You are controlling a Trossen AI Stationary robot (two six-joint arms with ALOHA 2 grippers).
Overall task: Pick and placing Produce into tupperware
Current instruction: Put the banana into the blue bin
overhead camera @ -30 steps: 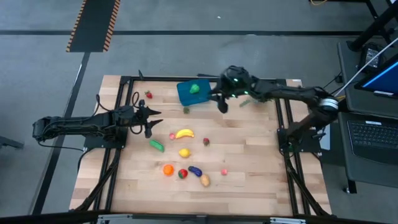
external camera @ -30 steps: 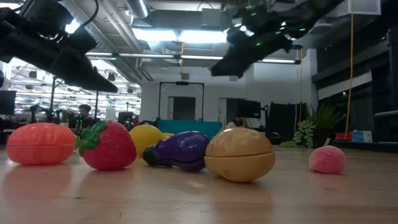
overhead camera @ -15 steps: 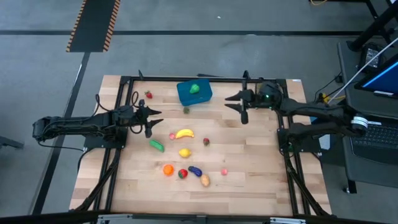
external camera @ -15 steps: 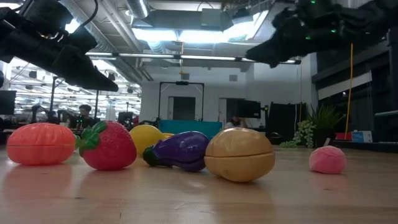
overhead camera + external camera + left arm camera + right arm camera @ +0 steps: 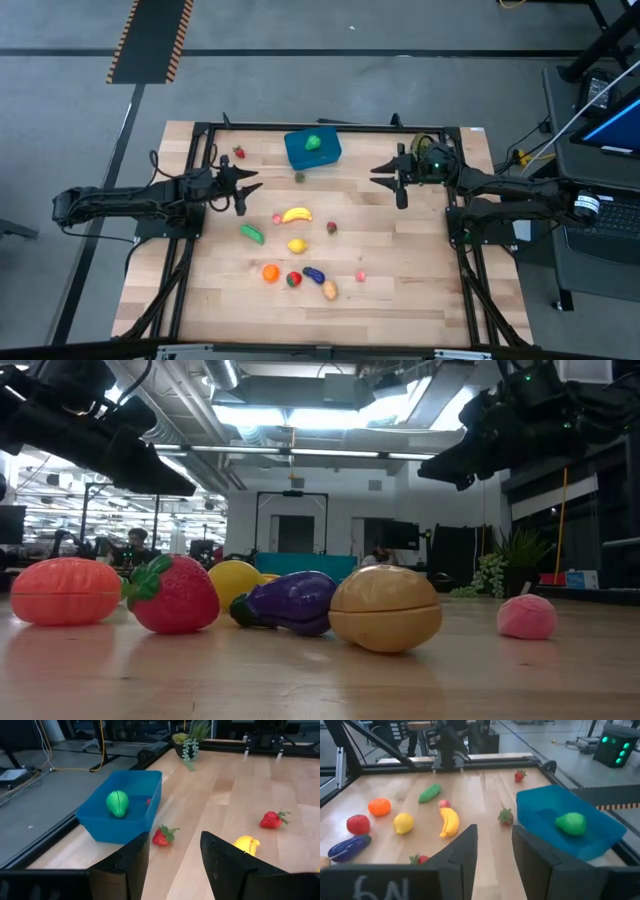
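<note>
The wooden table (image 5: 400, 280) is being shared by two dark arms, one at each side, with most of the produce left lying loose in the middle. The blue box (image 5: 312, 149) is being kept at the far edge of the table, and only one green piece (image 5: 314, 142), seemingly a pepper, is being held inside it. The left gripper (image 5: 249, 190) is being held above the boards near the box, its fingers parted and nothing between them. The right gripper (image 5: 388, 177) is being held above the bare boards at the box's other side, fingers a little apart and likewise empty. Outside the box, the banana (image 5: 295, 214), cucumber (image 5: 251, 233), lemon (image 5: 296, 245), orange (image 5: 270, 272), eggplant (image 5: 314, 275) and potato (image 5: 329, 290) are being left on the table, along with several strawberries (image 5: 331, 228). The task is judged to be at an early stage: one item placed, roughly a dozen outstanding.
</note>
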